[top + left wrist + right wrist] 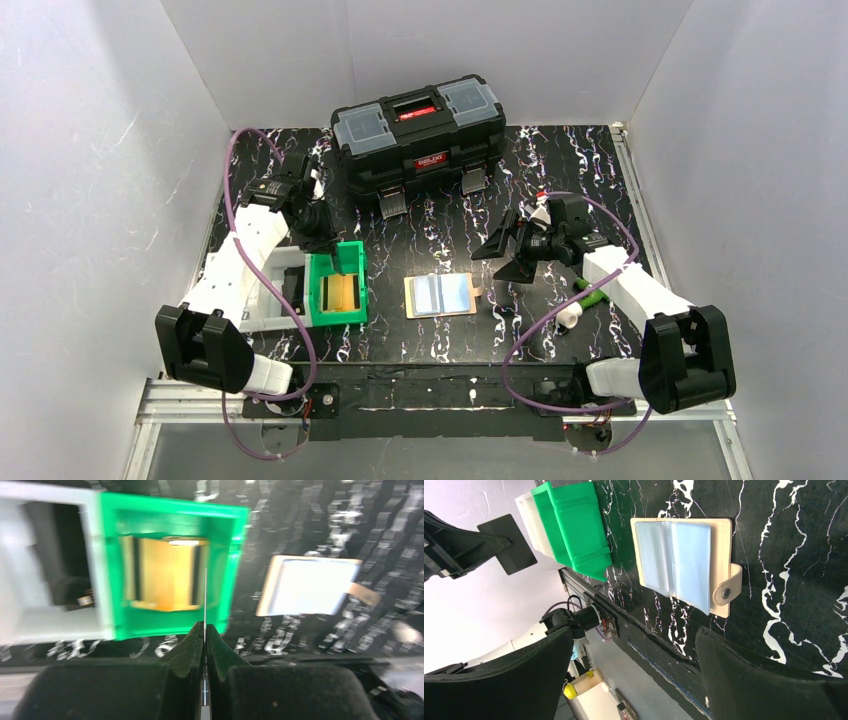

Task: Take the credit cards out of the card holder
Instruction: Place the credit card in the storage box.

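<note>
The tan card holder (440, 295) lies open on the black marbled table, its snap tab (726, 592) pointing right. Light blue plastic sleeves show inside it. In the left wrist view the card holder (310, 585) is blurred, to the right of the green bin. My left gripper (205, 627) hangs over the green bin (338, 312), shut on a thin card (205, 595) seen edge-on; the card is black. My right gripper (634, 645) hovers open and empty just right of the holder, also seen from above (510, 255).
A black toolbox (418, 125) stands at the back. The green bin (170, 505) holds a yellow-tan slab (165, 575) and sits against a white tray (270, 290). A green item (590, 295) and a white roll (570, 313) lie by the right arm.
</note>
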Controlling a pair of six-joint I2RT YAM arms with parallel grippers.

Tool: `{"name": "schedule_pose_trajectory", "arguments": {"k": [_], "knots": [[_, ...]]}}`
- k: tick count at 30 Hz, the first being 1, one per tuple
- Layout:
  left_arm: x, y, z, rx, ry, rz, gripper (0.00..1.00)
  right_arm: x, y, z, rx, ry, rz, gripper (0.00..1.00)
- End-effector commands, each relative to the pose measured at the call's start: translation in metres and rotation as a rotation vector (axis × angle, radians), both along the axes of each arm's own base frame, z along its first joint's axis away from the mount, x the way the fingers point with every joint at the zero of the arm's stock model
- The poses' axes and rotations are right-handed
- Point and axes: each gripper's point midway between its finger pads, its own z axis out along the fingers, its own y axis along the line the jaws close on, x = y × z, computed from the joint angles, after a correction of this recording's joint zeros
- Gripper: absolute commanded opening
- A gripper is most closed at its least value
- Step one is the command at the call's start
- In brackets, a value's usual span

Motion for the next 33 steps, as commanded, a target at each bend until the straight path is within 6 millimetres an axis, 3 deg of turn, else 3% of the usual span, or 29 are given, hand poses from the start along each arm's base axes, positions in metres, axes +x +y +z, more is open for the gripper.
{"name": "schedule_pose_trajectory", "arguments": {"k": [1,7,11,22,27,29,33], "knots": [[-0.028,0.076,0.0,0.362,0.065,0.041,0.0,0.009,0.001,0.009,-0.007,-0.048,0.029,0.98],[-0.036,0.118,-0.005,0.558,0.113,0.098,0.0,0.012,0.003,0.004,-0.005,-0.043,0.039,0.98],[-0.039,0.134,-0.013,0.658,0.153,0.099,0.0,0.013,0.004,0.002,-0.001,-0.042,0.041,0.98],[-0.035,0.147,-0.051,0.744,0.258,0.099,0.0,0.012,0.004,-0.004,0.001,-0.043,0.036,0.98],[-0.03,0.149,-0.062,0.761,0.287,0.099,0.06,0.012,0.003,-0.005,0.002,-0.044,0.032,0.98],[-0.028,0.147,-0.064,0.752,0.288,0.097,0.16,0.012,0.003,-0.005,-0.001,-0.047,0.031,0.99],[-0.024,0.145,-0.059,0.739,0.269,0.099,0.54,0.013,0.002,-0.004,-0.01,-0.056,0.028,0.98]]}}
